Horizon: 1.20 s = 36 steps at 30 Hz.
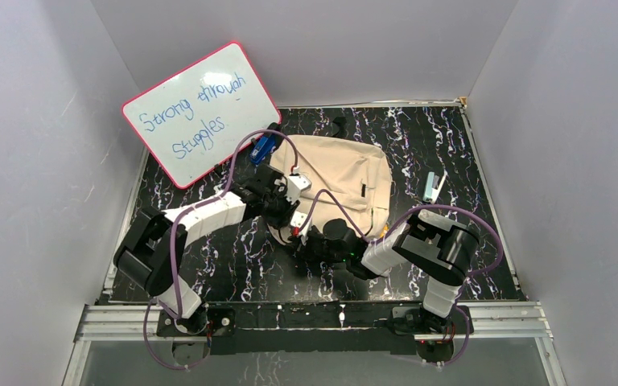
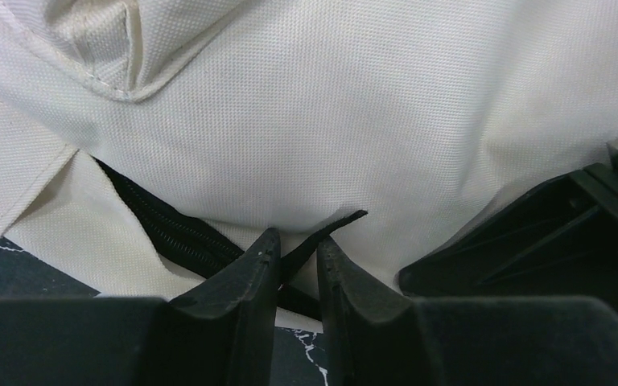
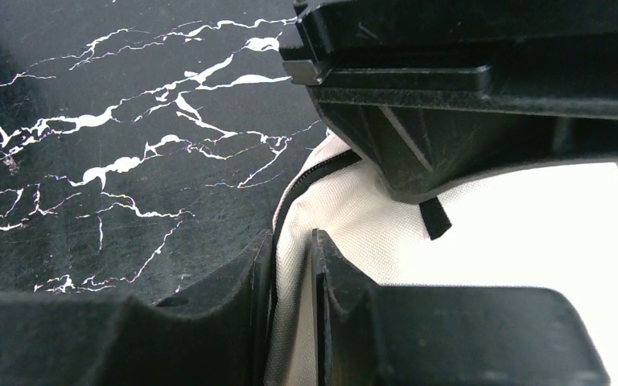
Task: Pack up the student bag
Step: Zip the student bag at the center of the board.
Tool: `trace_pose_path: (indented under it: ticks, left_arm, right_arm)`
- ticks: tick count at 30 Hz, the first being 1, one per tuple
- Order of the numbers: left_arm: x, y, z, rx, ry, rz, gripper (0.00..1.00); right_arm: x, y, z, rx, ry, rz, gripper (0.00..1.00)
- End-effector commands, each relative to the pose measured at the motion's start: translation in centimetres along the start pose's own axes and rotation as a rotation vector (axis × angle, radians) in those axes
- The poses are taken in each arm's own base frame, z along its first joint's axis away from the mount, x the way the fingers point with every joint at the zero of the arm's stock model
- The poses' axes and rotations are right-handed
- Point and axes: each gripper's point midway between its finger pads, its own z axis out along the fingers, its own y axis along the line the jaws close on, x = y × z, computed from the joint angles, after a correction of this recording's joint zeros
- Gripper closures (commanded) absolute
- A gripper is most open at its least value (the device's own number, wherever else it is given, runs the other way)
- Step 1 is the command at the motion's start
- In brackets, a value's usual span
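Left gripper (image 2: 296, 248): jaws narrow, only a thin slot between them. A black pull tab (image 2: 334, 225) slants into that slot from the bag side. Whether the pads actually pinch it or merely bracket it, I cannot tell from the wrist view. A dark zipper (image 2: 169, 229) lies just beside the fingertips and runs under a fold of beige cloth.

Right gripper (image 3: 291, 245): jaws narrow too, part open around a fold of the student bag (image 1: 346, 173) at its zippered rim. Beige fabric fills the gap between the fingers. One finger sits on the bare-table side, the other over the bag.

Student bag: lies flat on the black marbled table (image 1: 209, 265), about mid-width and nearer the far edge than the near one. Both grippers meet at its near-left corner, close beside each other. Each wrist view shows the other gripper's black housing just ahead.

Left arm (image 1: 209, 213): lower link out toward the table's left edge, white forearm running low and inward, wrist at the bag's left side.

Right arm (image 1: 442, 241): elbow raised toward the table's right side, forearm angled leftward and down to the bag's near edge.

Also noted: a pink-framed whiteboard (image 1: 197, 112) propped at the far-left corner. A small teal item (image 1: 433, 186) lies right of the bag, apart from it.
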Motion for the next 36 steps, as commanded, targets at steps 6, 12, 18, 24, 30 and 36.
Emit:
trace_pose_path:
  ticks: [6,12,18,24,30,36]
  left_arm:
    - [-0.6,0.9,-0.3,-0.039,0.057,0.025,0.99]
    - [-1.8,2.7,-1.1,-0.145,0.038,0.018,1.00]
    - [-3.4,5.3,-1.9,-0.289,0.006,0.009,1.00]
    - [-4.7,6.1,-1.9,-0.321,-0.019,0.039,1.00]
    - [-5.5,7.4,-1.3,-0.356,0.001,0.089,1.00]
    - [-8.0,8.8,-1.8,-0.409,-0.040,0.118,1.00]
  right_arm:
    - [-1.1,0.1,0.0,-0.006,-0.048,0.000,0.70]
    - [-1.0,0.3,-0.2,-0.010,-0.046,0.002,0.70]
    - [-0.6,0.7,-0.2,-0.033,-0.038,0.004,0.71]
    - [-0.5,1.1,-0.2,-0.059,-0.033,0.002,0.73]
    - [-0.4,1.7,-0.2,-0.093,-0.029,-0.001,0.75]
    - [0.0,2.9,-0.2,-0.165,-0.017,-0.013,0.85]
